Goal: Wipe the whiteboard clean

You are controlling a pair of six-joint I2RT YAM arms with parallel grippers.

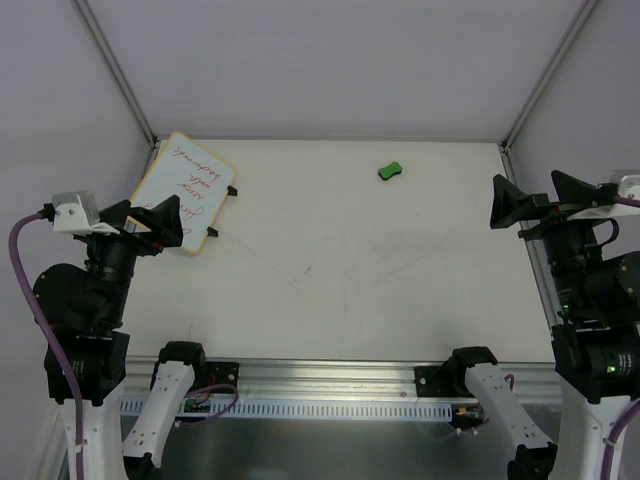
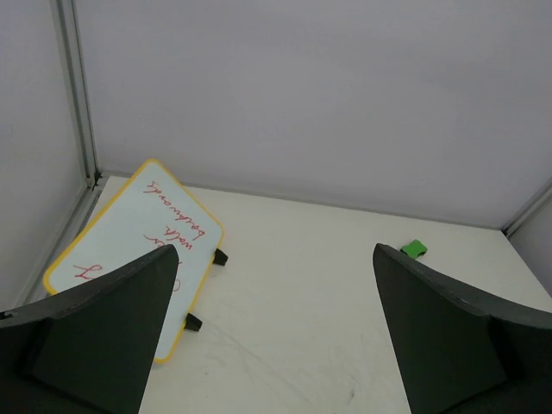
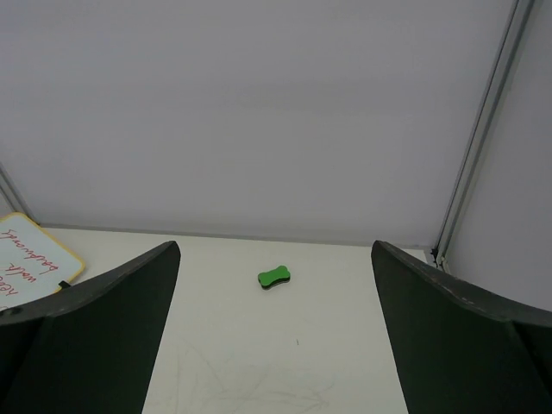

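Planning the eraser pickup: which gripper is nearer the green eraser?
Right. The right gripper hangs open at the right side, with the green eraser ahead to its left. The left gripper is by the whiteboard, far left.

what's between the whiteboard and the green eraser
Only bare white tabletop between the yellow-rimmed whiteboard and the small green eraser block, clearest in the top view.

The only writing stood on the whiteboard [image 1: 193, 177]: several slanting lines of red handwriting across its white face. In the left wrist view one short word on the whiteboard [image 2: 138, 228] looked like "walk", though the script was too small and skewed to be sure. The longer lines beside it could not be made out, and the nearest line was partly hidden.
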